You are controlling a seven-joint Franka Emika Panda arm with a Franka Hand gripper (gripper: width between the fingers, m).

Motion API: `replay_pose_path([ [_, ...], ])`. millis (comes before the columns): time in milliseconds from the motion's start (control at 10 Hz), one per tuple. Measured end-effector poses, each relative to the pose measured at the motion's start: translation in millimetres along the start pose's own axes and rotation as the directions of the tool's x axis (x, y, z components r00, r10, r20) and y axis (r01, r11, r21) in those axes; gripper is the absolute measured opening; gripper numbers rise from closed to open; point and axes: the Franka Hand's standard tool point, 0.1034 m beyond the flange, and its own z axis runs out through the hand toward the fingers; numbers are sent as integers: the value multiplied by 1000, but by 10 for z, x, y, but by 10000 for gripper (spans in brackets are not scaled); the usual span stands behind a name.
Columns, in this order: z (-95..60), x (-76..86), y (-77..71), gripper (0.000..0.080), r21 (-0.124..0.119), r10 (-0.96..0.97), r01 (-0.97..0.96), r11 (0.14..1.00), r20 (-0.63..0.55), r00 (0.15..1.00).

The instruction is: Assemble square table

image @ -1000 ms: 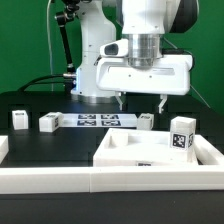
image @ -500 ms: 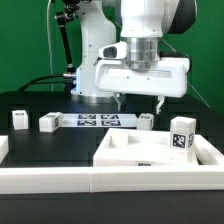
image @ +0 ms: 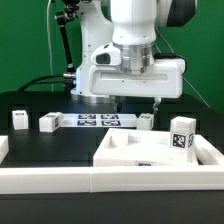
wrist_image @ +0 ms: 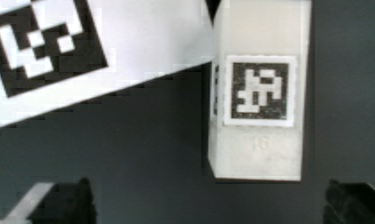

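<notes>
Our claw point(image: 137, 103) hangs released and empty above the table point(image: 60, 148); we see a leg post point(wrist_image: 258, 90) beneath it, beside the marker board point(image: 98, 120).

A white leg post point(wrist_image: 257, 150), its black-and-white tag point(wrist_image: 258, 93) turned to the camera, lies on the dark table point(wrist_image: 113, 150) just beside the tagged marker board point(wrist_image: 77, 60) — the gripper's point(wrist_image: 198, 205) two blurred fingers point(wrist_image: 51, 203) spread wide, touching neither.

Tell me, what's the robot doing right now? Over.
Gripper open, empty, over a leg post. Tabletop lies apart, untouched. Marker board close beside the post.
</notes>
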Motion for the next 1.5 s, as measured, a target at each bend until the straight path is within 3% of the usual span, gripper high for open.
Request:
replay_pose_path([
  [300, -8, -62, -105, 649, -2, -20, 20, 1000, 174, 985],
  [400, -3, -69, -73, 649, -5, -3, 4, 1000, 272, 962],
  [1000, 30, -4, -59, 649, -30, 33, -20, 999, 557, 830],
  [1200, 81, 13, -37, 649, -47, 45, -20, 999, 620, 784],
  [1500, 138, 37, -52, 649, -51, 51, -24, 998, 614, 788],
])
